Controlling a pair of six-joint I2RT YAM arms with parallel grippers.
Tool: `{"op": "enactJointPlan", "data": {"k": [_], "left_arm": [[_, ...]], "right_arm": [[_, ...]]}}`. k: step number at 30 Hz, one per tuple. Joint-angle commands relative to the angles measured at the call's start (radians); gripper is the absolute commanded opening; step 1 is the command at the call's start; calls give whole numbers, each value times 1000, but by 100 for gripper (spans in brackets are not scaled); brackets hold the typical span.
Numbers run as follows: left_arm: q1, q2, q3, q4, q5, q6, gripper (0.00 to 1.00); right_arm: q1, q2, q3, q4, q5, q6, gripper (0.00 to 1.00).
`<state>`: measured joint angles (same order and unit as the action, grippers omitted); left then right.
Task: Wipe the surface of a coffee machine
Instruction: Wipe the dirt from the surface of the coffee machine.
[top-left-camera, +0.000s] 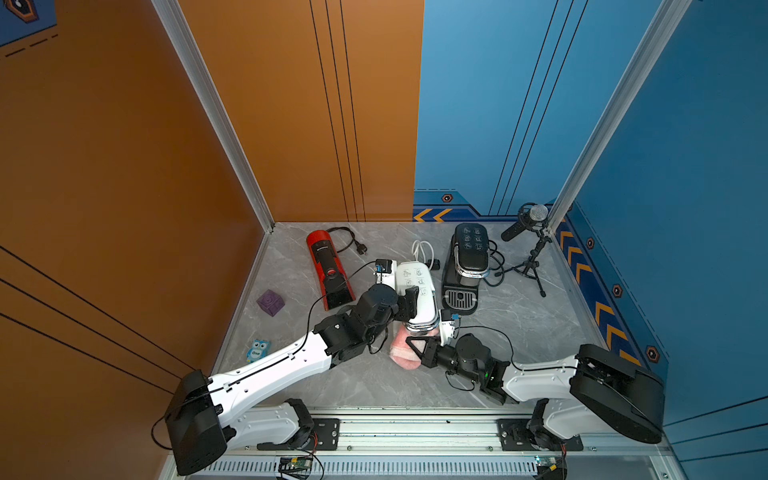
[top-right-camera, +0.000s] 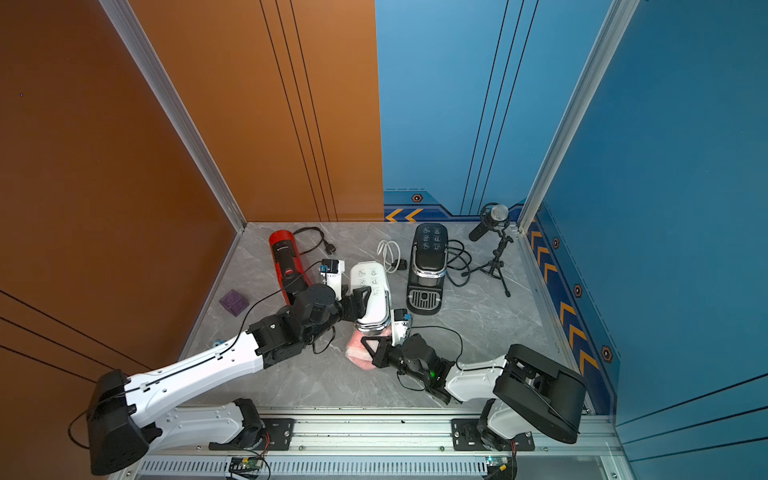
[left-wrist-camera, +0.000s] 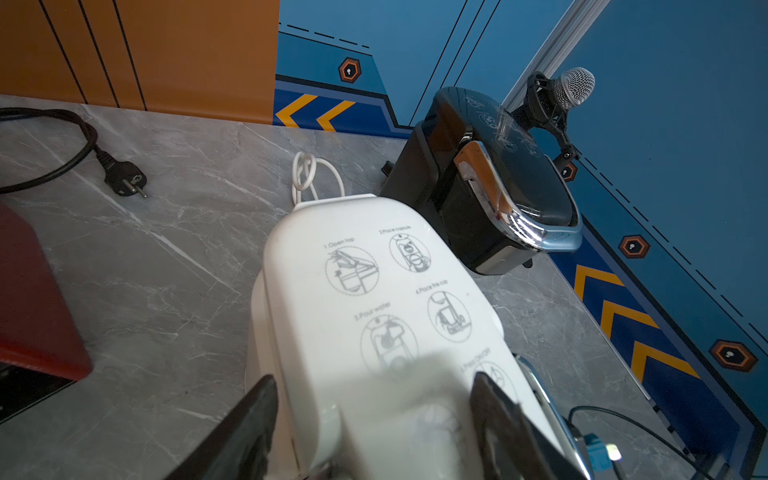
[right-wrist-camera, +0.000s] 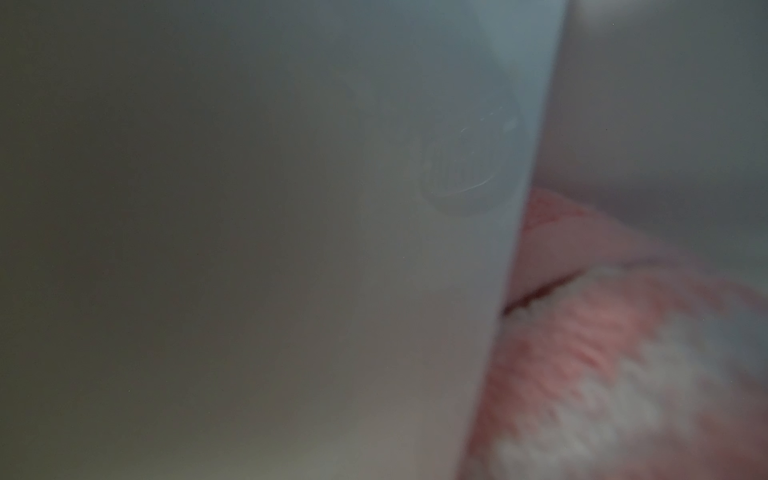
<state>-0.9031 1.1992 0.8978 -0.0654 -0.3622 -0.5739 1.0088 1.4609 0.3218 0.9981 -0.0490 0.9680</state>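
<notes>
Ideally, the left gripper (left-wrist-camera: 374, 378) braces the mid-table white coffee machine (top-left-camera: 417, 286) between wide-set jaws while the right gripper (top-left-camera: 415, 348), pinching the pink cloth (top-left-camera: 401, 360) at its front, wipes in firm overlapping strokes.

White coffee machine (top-left-camera: 419, 291), pink-white cloth (top-left-camera: 402, 354)

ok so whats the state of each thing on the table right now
white coffee machine: upright, held by left pincer
pink cloth: in shut right pincer, against white coffee machine
red coffee machine: unplugged, plug lying loose
black coffee machine: upright, lid down
microphone: standing on tripod
</notes>
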Motion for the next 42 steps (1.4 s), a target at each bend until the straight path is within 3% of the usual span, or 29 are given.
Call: {"op": "enactJointPlan", "data": {"k": [1, 13, 20, 25, 33, 42], "left_arm": [[6, 56, -74, -284, 25, 31, 73], [11, 39, -93, -281, 25, 34, 73], [10, 39, -95, -279, 28, 34, 73], [14, 34, -102, -279, 30, 40, 73], [24, 31, -103, -279, 43, 42, 73], [24, 34, -107, -281, 48, 38, 73]], "right_arm": [[4, 42, 36, 118, -6, 20, 0], [-41, 15, 21, -27, 106, -34, 0], [-32, 97, 18, 33, 249, 52, 0], [-46, 52, -12, -29, 330, 47, 0], [-71, -55, 16, -202, 360, 3, 0], [33, 128, 107, -75, 311, 51, 0]]}}
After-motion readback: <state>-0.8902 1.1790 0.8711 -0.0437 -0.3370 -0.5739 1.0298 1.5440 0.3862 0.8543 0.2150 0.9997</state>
